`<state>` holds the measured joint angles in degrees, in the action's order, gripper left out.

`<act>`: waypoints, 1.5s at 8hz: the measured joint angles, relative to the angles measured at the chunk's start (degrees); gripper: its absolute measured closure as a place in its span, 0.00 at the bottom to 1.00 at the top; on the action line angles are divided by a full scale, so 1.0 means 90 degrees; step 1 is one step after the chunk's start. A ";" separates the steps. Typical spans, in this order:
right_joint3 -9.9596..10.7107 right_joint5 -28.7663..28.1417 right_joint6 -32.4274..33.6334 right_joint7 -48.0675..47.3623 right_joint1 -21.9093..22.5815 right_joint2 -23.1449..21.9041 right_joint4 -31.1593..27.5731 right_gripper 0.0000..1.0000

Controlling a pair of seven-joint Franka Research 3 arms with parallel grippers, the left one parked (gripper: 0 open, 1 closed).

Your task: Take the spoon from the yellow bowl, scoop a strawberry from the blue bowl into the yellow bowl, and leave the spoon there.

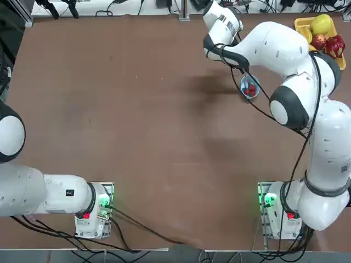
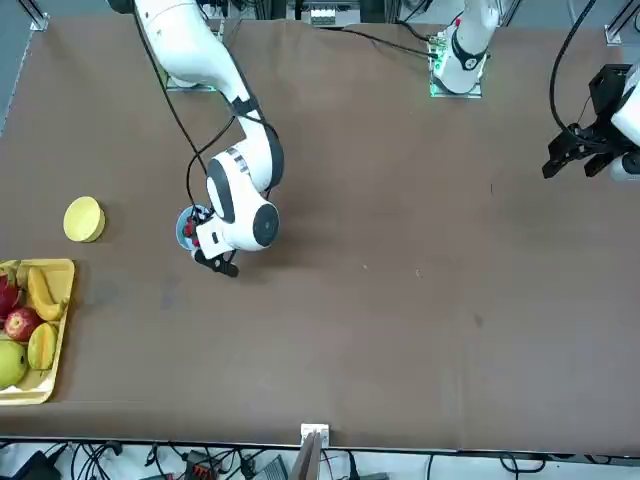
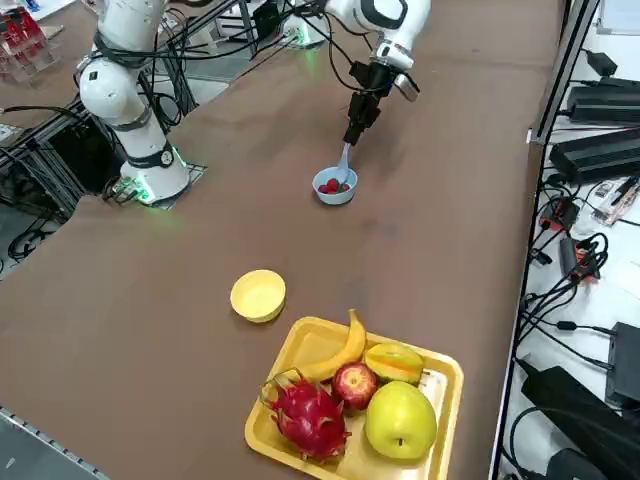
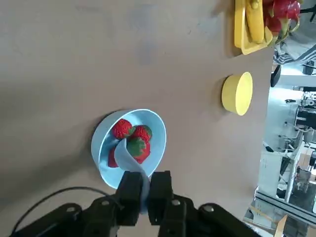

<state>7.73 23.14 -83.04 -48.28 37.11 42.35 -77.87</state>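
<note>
My right gripper [image 4: 144,185] is shut on the handle of the pale spoon [image 4: 129,159] and hangs just above the blue bowl [image 4: 157,129]. The spoon's tip dips into that bowl among the red strawberries [image 4: 122,128]. In the right side view the gripper [image 3: 356,128] holds the spoon [image 3: 343,164] steeply down into the blue bowl [image 3: 335,195]. The yellow bowl [image 3: 258,295] stands apart with nothing in it, between the blue bowl and the fruit tray. In the top view the arm hides the yellow bowl.
A rectangular yellow tray [image 3: 440,372] with a banana, apple, dragon fruit and other fruit sits at the table's edge beyond the yellow bowl [image 2: 84,219]. Bare brown table [image 2: 400,250] spreads out on the other sides of the blue bowl [image 2: 184,228].
</note>
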 joint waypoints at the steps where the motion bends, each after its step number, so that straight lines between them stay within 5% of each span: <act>1: 0.0005 0.0007 0.0003 0.0000 0.0000 0.0003 0.0000 0.88; 12: 0.0005 0.0402 0.0007 0.0001 0.0020 0.0100 -0.0020 0.88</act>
<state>7.77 26.75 -82.97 -48.28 37.30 43.25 -78.04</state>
